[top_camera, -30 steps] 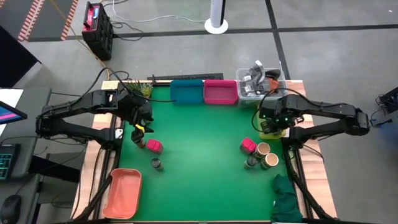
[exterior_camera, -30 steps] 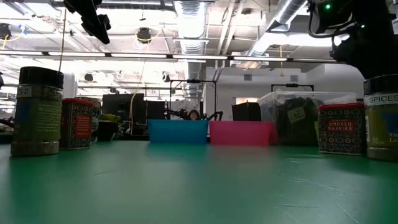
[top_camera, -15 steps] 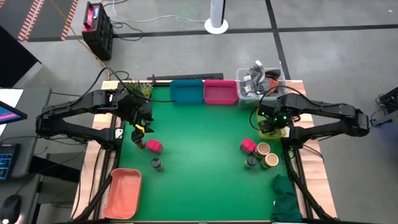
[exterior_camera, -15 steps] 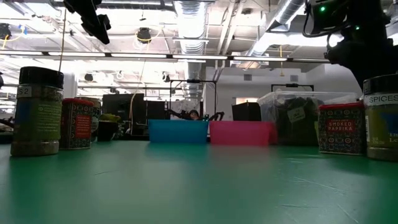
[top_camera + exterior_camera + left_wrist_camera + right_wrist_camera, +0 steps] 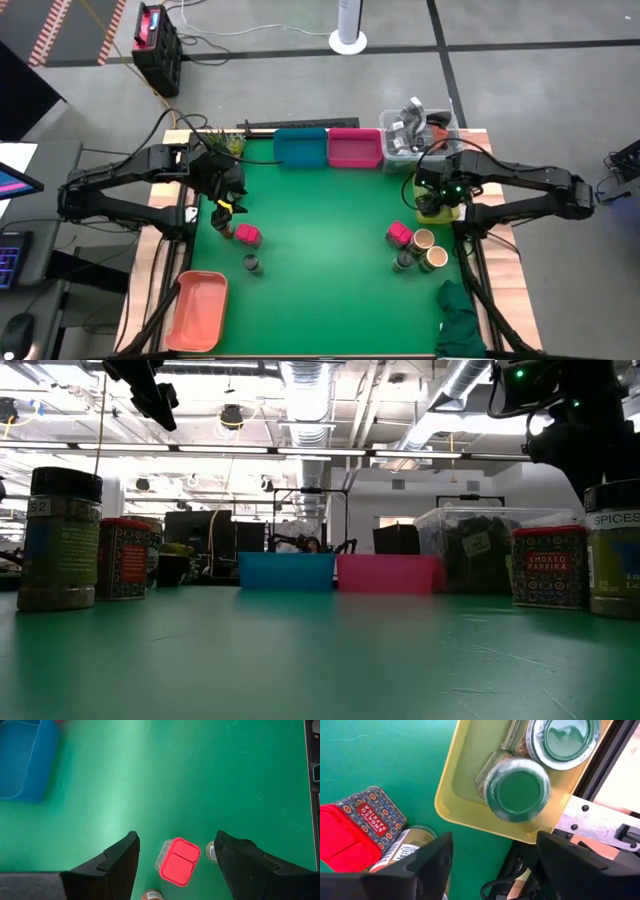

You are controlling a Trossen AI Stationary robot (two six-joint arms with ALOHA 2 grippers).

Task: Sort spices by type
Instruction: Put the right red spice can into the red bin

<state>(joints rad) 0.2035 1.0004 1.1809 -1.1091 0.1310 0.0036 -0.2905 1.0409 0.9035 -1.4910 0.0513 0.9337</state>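
The right gripper (image 5: pixel 492 857) hangs open and empty above two green-lidded jars (image 5: pixel 518 791) in the yellow tray (image 5: pixel 457 795), one cut off; the left gripper (image 5: pixel 175 855) is open, holding nothing, over a red-lidded tin (image 5: pixel 179 868).

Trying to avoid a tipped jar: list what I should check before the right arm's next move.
1. Right jaws free of the green-lidded jar: ok, they stand apart with nothing between them.
2. Jar inside the yellow tray: ok, it sits within the rim beside a second green-lidded jar.
3. Jar standing straight: cannot tell; its lid faces up, but some of its side shows.
4. Next spices at hand: ok, a paprika tin and a tan-topped jar stand on the mat beside the tray.
5. Left jaws out of the way: ok, open above a pink pack across the table.
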